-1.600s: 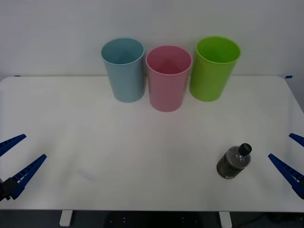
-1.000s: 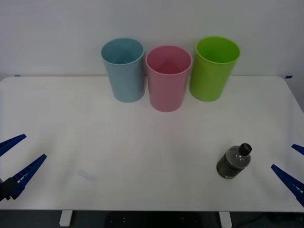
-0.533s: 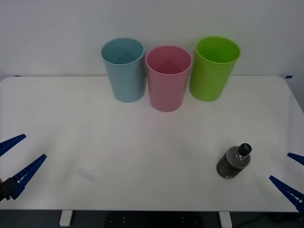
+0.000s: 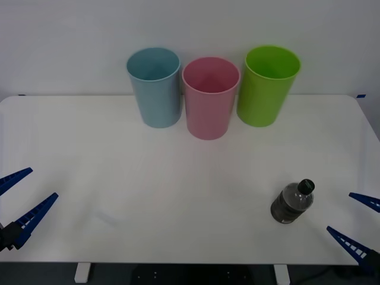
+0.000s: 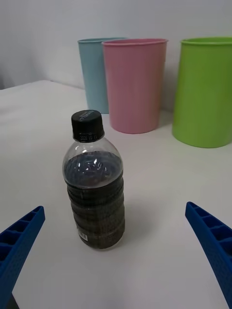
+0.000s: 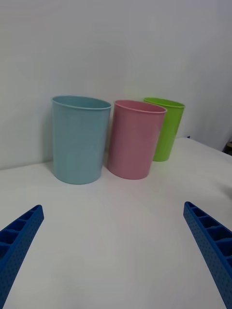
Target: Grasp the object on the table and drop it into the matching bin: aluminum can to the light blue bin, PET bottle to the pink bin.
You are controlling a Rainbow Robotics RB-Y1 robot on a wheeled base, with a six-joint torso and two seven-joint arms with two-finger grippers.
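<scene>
Small bottle upright near the table's front right corner, both grippers spread wide and empty.

The small clear plastic bottle [image 4: 292, 202] with dark contents and black cap stands on the large white rectangular table [image 4: 178, 178]; the right gripper [image 4: 356, 222] sits just beside it at the right edge, holding nothing; the left gripper [image 4: 21, 196] hangs at the front left corner, likewise open; the tall round pink plastic bin [image 4: 210, 98] stands at the far edge beside the tall pale blue plastic bin [image 4: 154, 86].

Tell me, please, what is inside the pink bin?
Nothing is visible inside the pink bin: the front view shows only its bare inner wall below the rim. Its bottom is hidden, so I cannot confirm it is empty.
</scene>
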